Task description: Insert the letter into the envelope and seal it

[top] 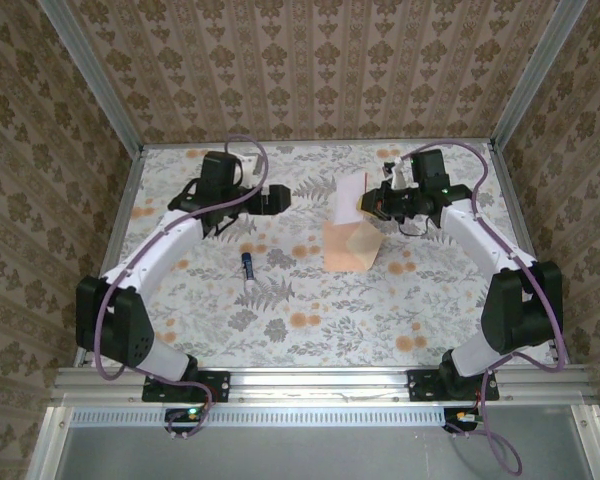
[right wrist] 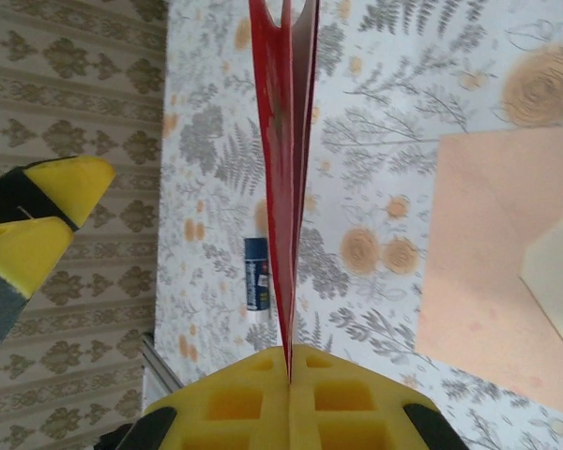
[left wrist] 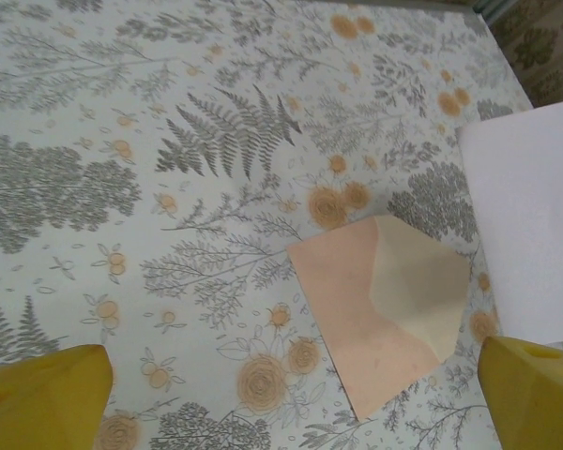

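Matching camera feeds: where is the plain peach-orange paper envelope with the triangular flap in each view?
Top external: peach-orange paper envelope just right of picture centre, flap open.
Left wrist: envelope lower right of centre.
Right wrist: envelope at right edge.
Shared landmark: red-bordered pale paper letter pinched in the right gripper, next to the envelope.

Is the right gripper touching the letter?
Touching. The right wrist view shows the letter clamped edge-on in the shut right gripper.
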Action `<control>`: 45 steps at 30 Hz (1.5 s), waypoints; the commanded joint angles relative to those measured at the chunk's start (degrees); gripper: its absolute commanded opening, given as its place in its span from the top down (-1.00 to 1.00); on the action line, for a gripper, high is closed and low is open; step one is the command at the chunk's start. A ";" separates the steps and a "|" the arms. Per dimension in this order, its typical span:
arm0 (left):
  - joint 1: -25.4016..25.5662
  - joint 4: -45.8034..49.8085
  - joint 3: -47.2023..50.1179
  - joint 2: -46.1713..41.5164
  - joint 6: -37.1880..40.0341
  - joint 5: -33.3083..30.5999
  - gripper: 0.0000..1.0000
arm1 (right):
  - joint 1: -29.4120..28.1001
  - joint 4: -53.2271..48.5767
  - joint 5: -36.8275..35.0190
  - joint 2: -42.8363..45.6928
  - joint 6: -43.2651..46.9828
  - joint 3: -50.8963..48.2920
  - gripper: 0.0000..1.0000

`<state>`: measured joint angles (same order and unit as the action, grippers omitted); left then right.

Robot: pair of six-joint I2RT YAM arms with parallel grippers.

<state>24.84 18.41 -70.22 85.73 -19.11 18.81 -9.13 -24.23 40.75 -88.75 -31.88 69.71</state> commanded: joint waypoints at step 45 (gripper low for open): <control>15.15 3.47 -17.20 29.14 -4.53 -7.49 1.00 | 4.16 -10.84 -12.12 -5.09 17.40 -4.21 1.00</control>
<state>39.68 20.40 -84.51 113.12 -24.40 10.70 -5.39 -33.10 29.50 -92.44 -17.12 64.01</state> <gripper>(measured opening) 0.061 0.057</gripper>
